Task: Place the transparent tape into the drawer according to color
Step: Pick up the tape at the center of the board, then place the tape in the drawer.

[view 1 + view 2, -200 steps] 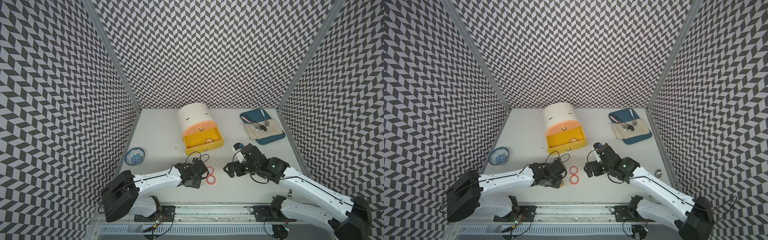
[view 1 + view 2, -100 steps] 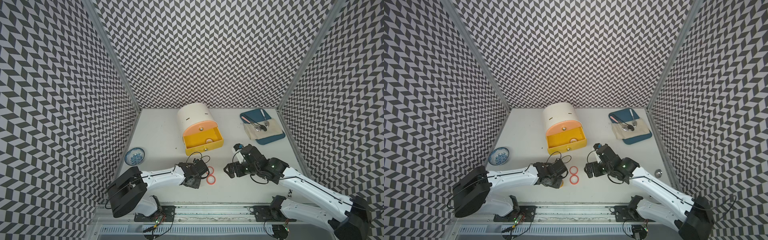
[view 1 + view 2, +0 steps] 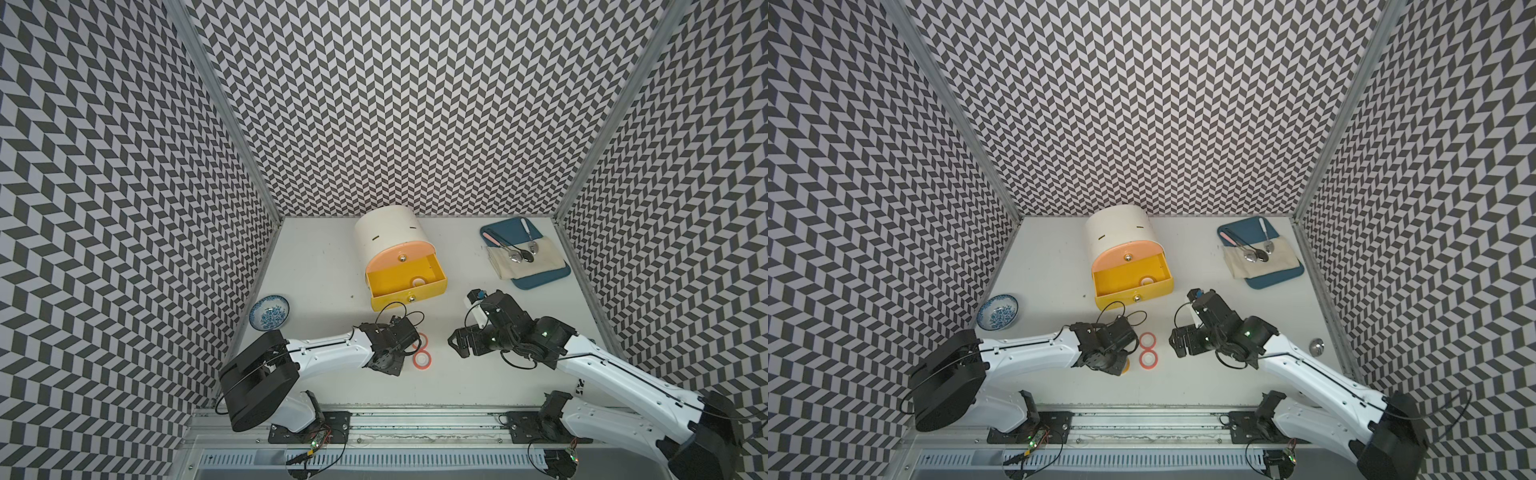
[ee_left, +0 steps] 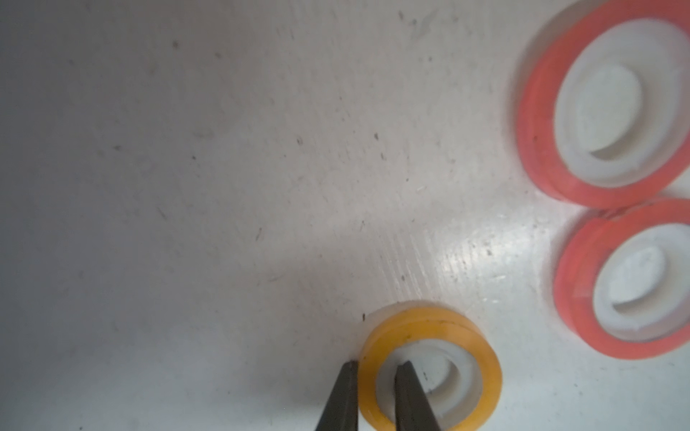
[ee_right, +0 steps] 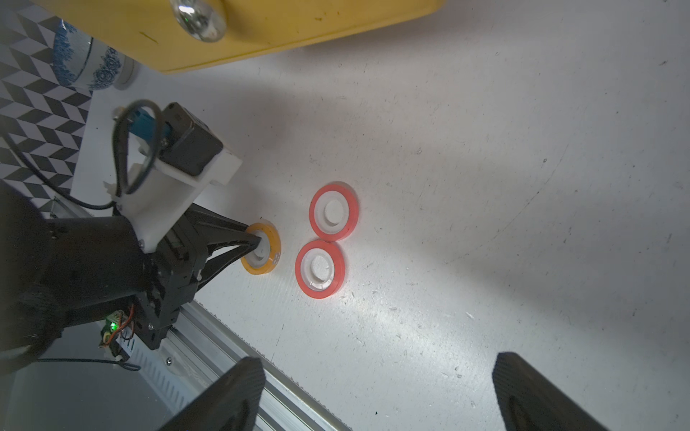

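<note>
1. My left gripper (image 4: 378, 367) is pinched shut on the yellow tape roll (image 4: 444, 324). One finger is in its white hole and one is outside its rim.
2. That roll sits on the table (image 4: 224, 186), near a red roll (image 4: 534, 123) and a second red roll (image 4: 571, 294), which touch each other.
3. My right gripper (image 5: 379, 361) is wide open and holds nothing.
4. The yellow drawer (image 3: 409, 291) stands open, with another yellow roll (image 3: 418, 282) inside.

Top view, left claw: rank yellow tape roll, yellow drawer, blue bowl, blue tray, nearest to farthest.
1. yellow tape roll: pinched in the left claw.
2. yellow drawer: behind the claw, pulled open.
3. blue bowl: left edge, by the wall.
4. blue tray: far back right corner.
</note>
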Robot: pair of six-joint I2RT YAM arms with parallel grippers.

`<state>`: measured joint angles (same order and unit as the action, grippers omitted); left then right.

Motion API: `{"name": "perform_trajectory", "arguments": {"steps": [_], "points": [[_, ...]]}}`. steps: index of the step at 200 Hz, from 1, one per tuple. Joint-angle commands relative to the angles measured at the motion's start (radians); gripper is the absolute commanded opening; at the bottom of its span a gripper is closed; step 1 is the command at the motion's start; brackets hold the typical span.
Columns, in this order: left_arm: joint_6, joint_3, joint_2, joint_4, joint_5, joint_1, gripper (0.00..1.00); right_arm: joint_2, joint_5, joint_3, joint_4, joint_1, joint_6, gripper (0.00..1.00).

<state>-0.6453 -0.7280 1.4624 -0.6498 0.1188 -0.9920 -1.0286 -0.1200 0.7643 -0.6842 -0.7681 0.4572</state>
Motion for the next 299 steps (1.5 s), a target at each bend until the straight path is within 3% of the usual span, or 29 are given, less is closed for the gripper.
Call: {"name": "perform_trajectory", "arguments": {"steps": [1, 127, 183, 213, 252, 299], "points": [[0.004, 0.029, 0.045, 0.028, -0.070, -0.002, 0.00, 0.012, 0.009, -0.008, 0.037, 0.003, 0.009, 1.00], [-0.043, -0.074, -0.235, -0.065, 0.046, -0.005, 0.00, 0.022, 0.046, -0.031, 0.073, 0.010, 0.038, 1.00], [-0.038, -0.189, -0.349, -0.098, 0.120, -0.008, 0.00, 0.032, 0.058, -0.022, 0.080, 0.015, 0.056, 1.00], [-0.009, -0.305, -0.352, -0.122, 0.217, -0.001, 0.00, 0.036, 0.058, -0.019, 0.087, 0.016, 0.067, 1.00], [0.089, -0.419, -0.328, -0.055, 0.298, 0.066, 0.00, 0.042, 0.056, -0.021, 0.097, 0.016, 0.078, 1.00], [0.184, -0.431, -0.282, 0.076, 0.314, 0.200, 0.00, 0.046, 0.047, -0.023, 0.103, 0.016, 0.087, 1.00]]}}
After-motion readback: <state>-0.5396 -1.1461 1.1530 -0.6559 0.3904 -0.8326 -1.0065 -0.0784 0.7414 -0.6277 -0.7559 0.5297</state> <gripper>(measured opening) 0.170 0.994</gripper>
